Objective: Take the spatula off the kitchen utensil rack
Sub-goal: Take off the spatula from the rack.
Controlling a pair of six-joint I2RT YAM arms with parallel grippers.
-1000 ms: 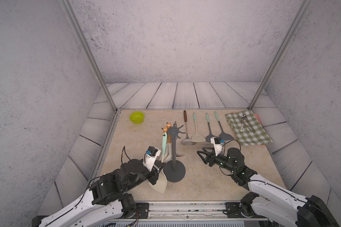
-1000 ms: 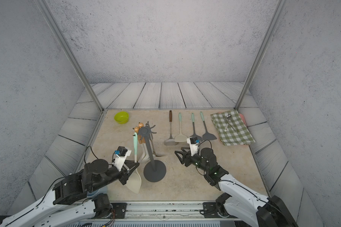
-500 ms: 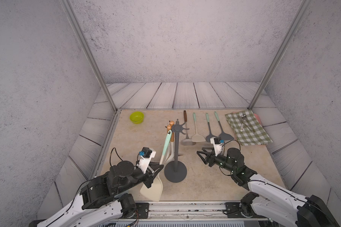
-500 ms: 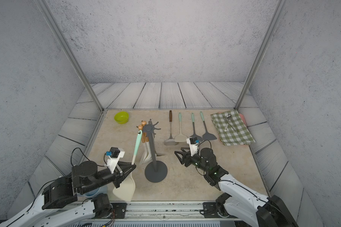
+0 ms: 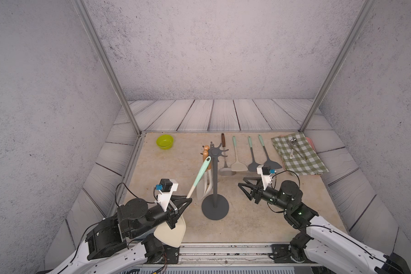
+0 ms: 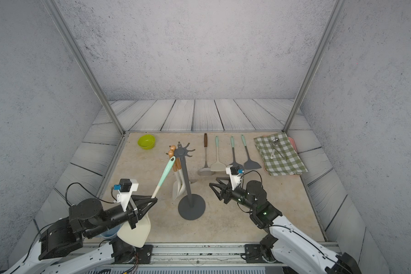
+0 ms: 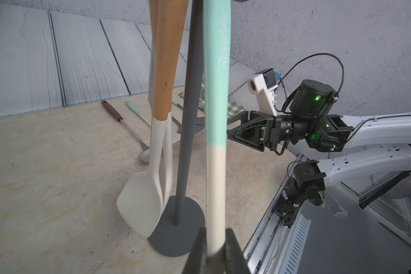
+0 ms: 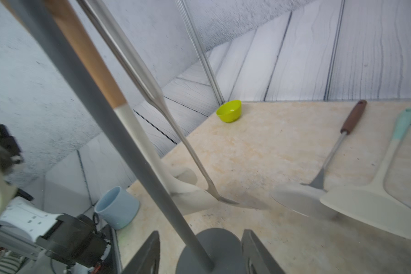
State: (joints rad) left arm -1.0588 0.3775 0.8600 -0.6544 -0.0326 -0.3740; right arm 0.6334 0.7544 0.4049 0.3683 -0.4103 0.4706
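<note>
The spatula point(image 5: 198, 176) has a mint-green and cream handle and a cream blade point(image 5: 171, 233). My left gripper point(image 5: 188, 200) is shut on the cream part of the handle point(image 7: 216, 189), just above the blade. The spatula leans steeply. Its top end point(image 6: 172, 160) is close to the prongs of the kitchen utensil rack point(image 5: 215, 185), and I cannot tell whether it still hangs on one. The rack point(image 6: 185, 185) is a dark grey stand at the table's middle front. My right gripper point(image 5: 242, 183) is open just right of the pole point(image 8: 128, 142), with nothing in it.
Two wooden-handled white utensils point(image 5: 205, 166) hang on the rack's left side, and a thin metal one point(image 8: 176, 130) hangs there too. Several utensils point(image 5: 237, 161) lie in a row behind the right gripper. A checked cloth point(image 5: 297, 154) lies back right, a green bowl point(image 5: 165, 141) back left, a blue cup point(image 8: 116, 208) front left.
My left gripper has risen a little with the spatula, and the spatula leans a little more than before. The right arm has barely moved.
</note>
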